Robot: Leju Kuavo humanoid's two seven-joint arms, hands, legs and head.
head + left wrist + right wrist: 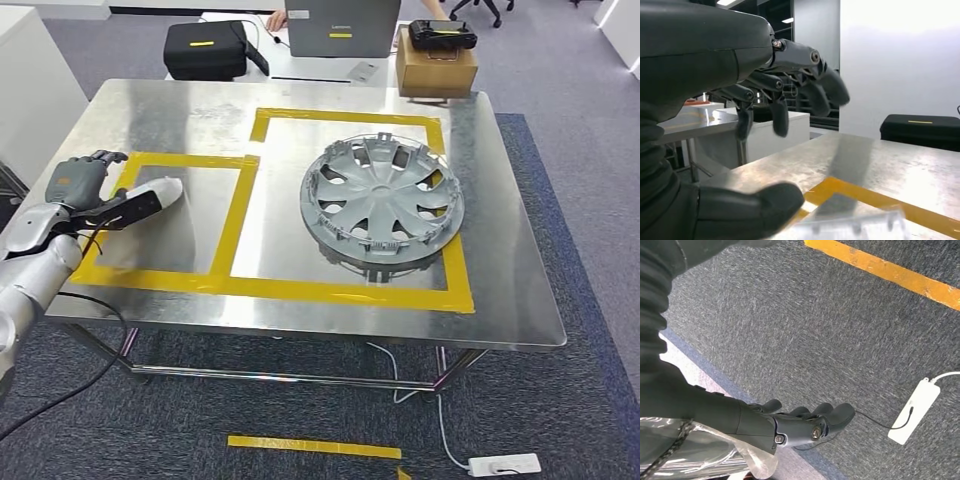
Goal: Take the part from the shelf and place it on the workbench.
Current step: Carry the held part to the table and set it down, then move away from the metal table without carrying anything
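One grey hubcap [382, 203] on taped workbench [521, 290], left hand [79, 182] fingers released, right hand [791, 422] fingers empty, Lenovo laptop [341, 27] behind.

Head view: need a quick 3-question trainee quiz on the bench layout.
1. True or false: the hubcap lies in the smaller taped rectangle.
2. Which robot hand is over the workbench? A) left B) right C) both
3. What sits on the cardboard box behind the bench?

Key:
1. False; it lies in the larger taped rectangle.
2. A, the left robot hand.
3. A black device.
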